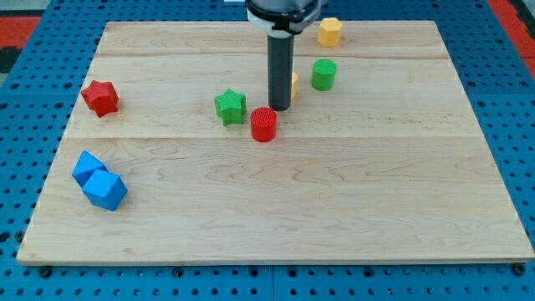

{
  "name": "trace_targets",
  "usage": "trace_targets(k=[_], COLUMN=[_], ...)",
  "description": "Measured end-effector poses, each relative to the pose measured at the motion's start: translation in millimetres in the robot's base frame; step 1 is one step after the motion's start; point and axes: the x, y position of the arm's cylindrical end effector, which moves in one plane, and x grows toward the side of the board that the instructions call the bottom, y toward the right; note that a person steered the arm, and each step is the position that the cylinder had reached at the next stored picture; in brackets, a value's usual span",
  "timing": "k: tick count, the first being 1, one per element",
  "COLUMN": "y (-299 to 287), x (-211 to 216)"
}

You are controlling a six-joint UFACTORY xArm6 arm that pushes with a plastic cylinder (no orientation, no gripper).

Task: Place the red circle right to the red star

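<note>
The red circle (263,124) sits near the middle of the wooden board, a little above centre. The red star (100,97) lies far off at the view's left. My tip (279,109) stands just above and to the right of the red circle, close to it or touching it; I cannot tell which. A green star (230,106) lies just left of the red circle. The rod hides most of a yellow block (293,84) behind it.
A green cylinder (324,73) stands right of the rod. A yellow hexagon block (330,32) sits near the board's top edge. Two blue blocks (87,166) (105,191) touch each other at the lower left. The board (334,209) lies on a blue pegboard.
</note>
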Motion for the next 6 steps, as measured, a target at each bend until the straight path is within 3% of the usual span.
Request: trace_targets(k=[1,2,3,4,5,6], y=[-37,-47,20,3,-108,-158], x=[26,20,39,74,37,31])
